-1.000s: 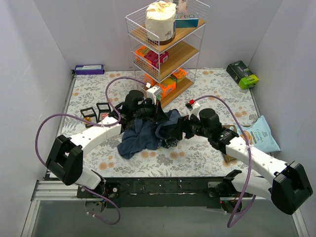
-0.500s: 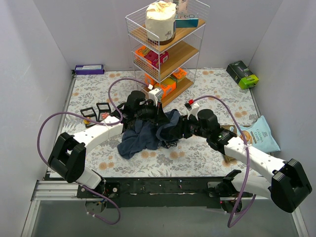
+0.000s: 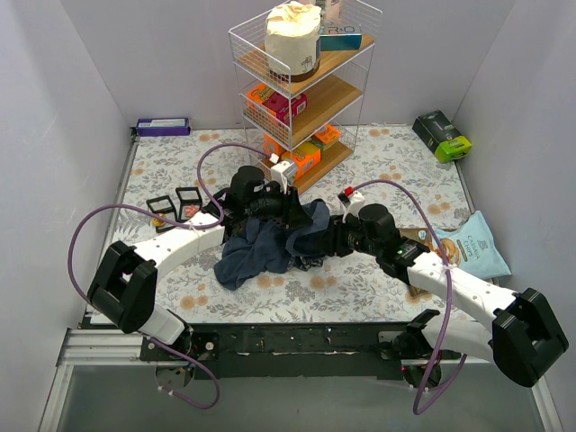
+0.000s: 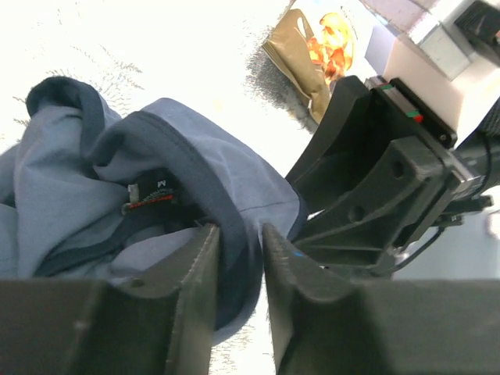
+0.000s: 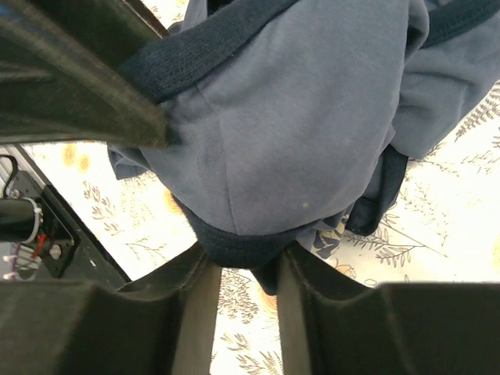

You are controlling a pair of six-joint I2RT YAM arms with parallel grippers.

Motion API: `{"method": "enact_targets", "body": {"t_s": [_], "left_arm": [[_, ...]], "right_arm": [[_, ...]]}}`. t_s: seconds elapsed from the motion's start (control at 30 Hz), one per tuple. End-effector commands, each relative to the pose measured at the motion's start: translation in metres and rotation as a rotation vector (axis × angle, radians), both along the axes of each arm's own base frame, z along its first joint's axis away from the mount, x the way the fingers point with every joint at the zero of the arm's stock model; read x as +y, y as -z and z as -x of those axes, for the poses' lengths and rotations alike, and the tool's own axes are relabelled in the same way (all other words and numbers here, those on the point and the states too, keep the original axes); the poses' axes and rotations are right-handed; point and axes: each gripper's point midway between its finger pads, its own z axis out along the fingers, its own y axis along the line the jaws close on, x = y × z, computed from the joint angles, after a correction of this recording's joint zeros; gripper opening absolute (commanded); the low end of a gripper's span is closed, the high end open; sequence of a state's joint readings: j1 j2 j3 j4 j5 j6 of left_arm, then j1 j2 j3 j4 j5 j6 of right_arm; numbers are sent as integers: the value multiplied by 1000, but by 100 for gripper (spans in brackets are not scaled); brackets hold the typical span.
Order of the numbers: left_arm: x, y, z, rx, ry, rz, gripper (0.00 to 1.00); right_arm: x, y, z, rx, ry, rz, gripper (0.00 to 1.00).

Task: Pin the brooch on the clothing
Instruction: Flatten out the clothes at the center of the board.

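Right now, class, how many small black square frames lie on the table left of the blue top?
2. The outer frame lies nearer the left wall; the inner frame sits beside it, closer to the blue top. Others may hide under the cloth.

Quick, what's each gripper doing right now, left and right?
Left gripper: opening slightly around a trimmed edge of the top.
Right gripper: still closing on a hanging fold of the top.

The right pincer (image 5: 246, 269) is closing both fingers around a dark-trimmed fold of the clothing (image 5: 297, 133), whose blue bulk hangs bunched above the floral worktop (image 5: 437, 234).
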State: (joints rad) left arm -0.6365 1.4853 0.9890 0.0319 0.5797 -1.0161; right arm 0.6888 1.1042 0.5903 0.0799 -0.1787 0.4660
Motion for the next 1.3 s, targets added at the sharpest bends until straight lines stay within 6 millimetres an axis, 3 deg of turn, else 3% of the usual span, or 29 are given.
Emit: {"method": "enact_targets", "body": {"t_s": [0.0, 0.07, 0.2, 0.33, 0.5, 0.67, 0.77, 1.07, 1.17, 1.27], "left_arm": [[0, -10, 2, -23, 10, 28, 34], [1, -9, 2, -20, 11, 28, 47], [-1, -7, 3, -10, 18, 30, 50], [0, -5, 0, -10, 2, 19, 44], [3, -8, -1, -28, -18, 16, 18], [7, -7, -7, -40, -56, -4, 5], [16, -9, -17, -76, -132, -28, 3], [51, -42, -36, -201, -317, -39, 3], [56, -46, -39, -229, -345, -49, 1], [67, -39, -43, -217, -384, -105, 0]], "right_arm": [[4, -7, -4, -37, -3, -24, 33], [4, -7, -4, -38, 0, -23, 23], [4, -4, -3, -32, -2, -18, 15], [4, -3, -4, -29, -2, -14, 12], [1, 1, -4, -23, 9, 0, 11], [-4, 3, -5, -23, 32, 18, 11], [-13, 7, -8, -16, 81, 59, 11], [-40, 7, -9, -10, 213, 107, 10], [-50, 8, -11, -12, 241, 156, 10], [-62, 1, -16, -40, 287, 206, 10]]}}
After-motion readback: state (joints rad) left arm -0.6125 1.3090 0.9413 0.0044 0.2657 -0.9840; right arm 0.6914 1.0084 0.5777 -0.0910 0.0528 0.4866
